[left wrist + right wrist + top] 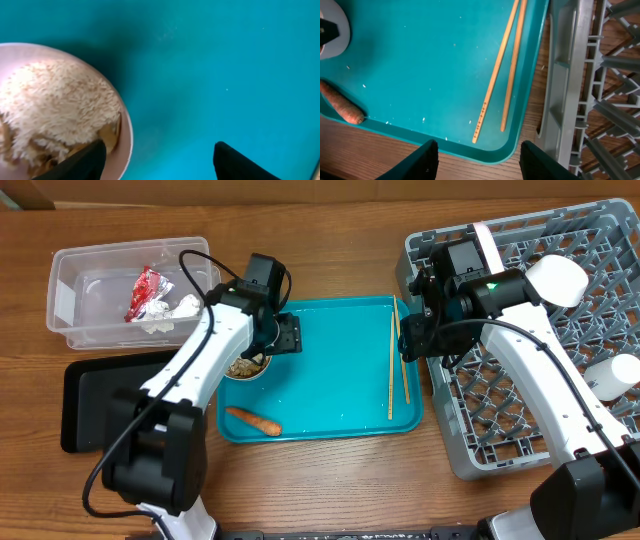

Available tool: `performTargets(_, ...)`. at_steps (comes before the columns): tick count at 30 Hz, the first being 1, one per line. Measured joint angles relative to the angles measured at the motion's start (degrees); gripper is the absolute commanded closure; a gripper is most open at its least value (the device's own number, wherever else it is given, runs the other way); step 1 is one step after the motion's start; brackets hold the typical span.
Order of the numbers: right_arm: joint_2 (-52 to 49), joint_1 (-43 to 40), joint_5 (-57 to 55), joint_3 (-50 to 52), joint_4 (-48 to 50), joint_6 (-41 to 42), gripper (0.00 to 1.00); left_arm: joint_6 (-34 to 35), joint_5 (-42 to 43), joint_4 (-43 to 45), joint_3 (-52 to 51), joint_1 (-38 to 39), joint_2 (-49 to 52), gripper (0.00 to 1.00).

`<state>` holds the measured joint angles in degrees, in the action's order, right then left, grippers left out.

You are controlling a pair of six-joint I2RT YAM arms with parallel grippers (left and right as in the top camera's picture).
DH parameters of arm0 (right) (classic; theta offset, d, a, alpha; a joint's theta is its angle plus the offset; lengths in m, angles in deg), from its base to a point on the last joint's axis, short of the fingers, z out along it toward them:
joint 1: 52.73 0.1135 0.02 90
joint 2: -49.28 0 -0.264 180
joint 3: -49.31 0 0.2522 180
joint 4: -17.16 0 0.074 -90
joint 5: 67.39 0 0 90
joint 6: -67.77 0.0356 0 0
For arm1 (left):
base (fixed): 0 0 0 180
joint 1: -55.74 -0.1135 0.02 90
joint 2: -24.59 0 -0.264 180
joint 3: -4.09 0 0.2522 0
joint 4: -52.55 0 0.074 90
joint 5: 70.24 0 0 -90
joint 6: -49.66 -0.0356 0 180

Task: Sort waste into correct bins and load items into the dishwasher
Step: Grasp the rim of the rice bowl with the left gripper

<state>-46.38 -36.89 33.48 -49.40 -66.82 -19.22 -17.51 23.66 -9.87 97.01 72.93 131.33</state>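
Observation:
A small white bowl (243, 368) of beige food scraps (55, 105) stands at the left of the teal tray (330, 380). My left gripper (270, 345) is open and straddles the bowl's rim (127, 145), with one finger over the scraps and one over the tray. A carrot piece (252, 420) lies at the tray's front left. Two wooden chopsticks (392, 365) lie along the tray's right side. My right gripper (482, 162) is open and empty, above the tray's right edge beside the middle of the chopsticks, next to the grey dish rack (520, 400).
A clear tub (75, 290) at the back left holds a red wrapper (143, 293) and white tissue (180, 308). A black tray (95, 395) lies left of the teal tray. The rack holds a white cup (556, 280) and another white item (612, 375).

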Motion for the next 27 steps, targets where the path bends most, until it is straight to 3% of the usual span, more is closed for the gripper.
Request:
performTargets(5, 0.00, 0.00, 0.00, 0.00, -0.09, 0.02, 0.46, 1.25, 0.00, 3.15, 0.00, 0.09, 2.19, 0.43)
performTargets(12, 0.00, 0.00, 0.00, 0.00, -0.28, 0.00, 0.46, 1.25, -0.04, 4.17, 0.00, 0.09, 4.94, 0.45)
performTargets(14, 0.00, 0.00, 0.02, 0.00, -0.31, 0.02, 0.46, 1.29, -0.04, 4.17, 0.00, 0.09, 6.05, 0.51)
performTargets(20, 0.00, 0.00, -0.02, 0.00, -0.31, 0.00, 0.47, 2.01, -0.02, 4.11, 0.00, 0.09, 8.70, 0.88)
performTargets(23, 0.00, 0.00, -0.02, 0.00, -0.33, 0.00, 0.47, 1.53, -0.79, 3.82, 0.46, 0.09, 8.68, 0.96)
performTargets(27, 0.00, 0.00, -0.02, 0.00, -0.31, 0.02, 0.47, 1.66, -2.14, 2.51, 1.73, 0.09, 8.57, 0.96)
